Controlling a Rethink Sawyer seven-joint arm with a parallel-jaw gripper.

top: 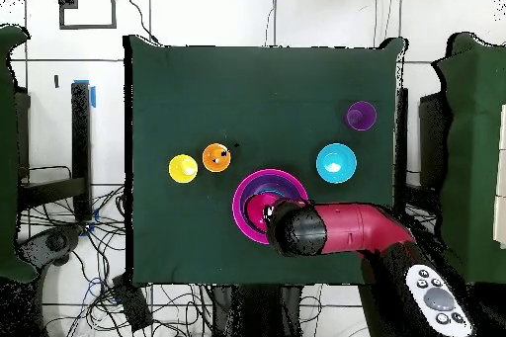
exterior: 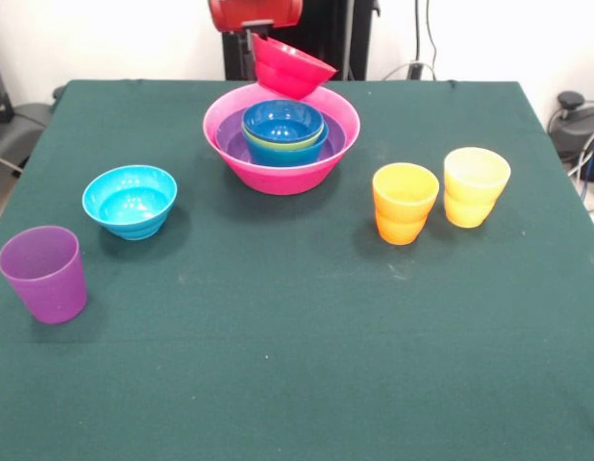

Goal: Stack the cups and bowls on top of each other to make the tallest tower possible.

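I've got the red-pink bowl (exterior: 293,65) tilted in the gripper (exterior: 251,50), pinched shut on its left rim, hanging over the tower's (exterior: 281,137) far edge, prob. to nest inside. Cyan bowl (exterior: 130,201) & cups wait apart.

Green table cloth (top: 257,96): square, dark, carrying all items.
Hot-pink bowl (top: 244,207): at 6 o'clock on the cloth, a purple bowl (top: 265,193) nested inside; its 4 o'clock portion is covered by the arm.
Robot arm (top: 336,229): red and black, entering from 4 o'clock, black end over the pink bowl.
Cyan bowl (top: 336,163): at 2 o'clock of the pink bowl, apart.
Purple cup (top: 361,116): at 1 o'clock of the cyan bowl.
Orange cup (top: 216,158) and yellow cup (top: 183,168): side by side, at 10 o'clock of the pink bowl.
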